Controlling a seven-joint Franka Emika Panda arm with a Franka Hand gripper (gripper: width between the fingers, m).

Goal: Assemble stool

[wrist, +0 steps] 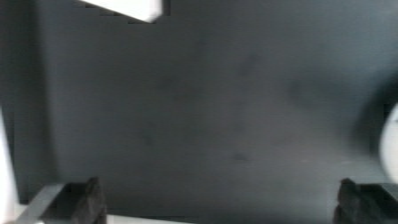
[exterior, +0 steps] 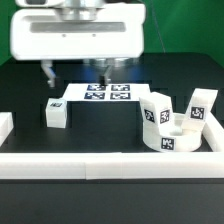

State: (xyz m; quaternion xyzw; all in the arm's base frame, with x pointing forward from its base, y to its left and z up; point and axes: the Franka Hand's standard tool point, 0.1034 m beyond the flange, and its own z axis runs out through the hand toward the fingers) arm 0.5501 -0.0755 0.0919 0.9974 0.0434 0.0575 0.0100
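Exterior view, round white seat disc [exterior: 172,143], cuboid leg [exterior: 57,113]

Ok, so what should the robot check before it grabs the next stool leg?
1. Gripper open: ok.
2. Nothing held between its fingers: ok.
3. Loose leg sits alone on the table, apart from the marker board: ok.
4. Gripper around that leg: not ok, only bare table shows between the fingers.
5. Two standing legs pushed fully into the seat: cannot tell.
6. Free socket for the next leg: cannot tell.
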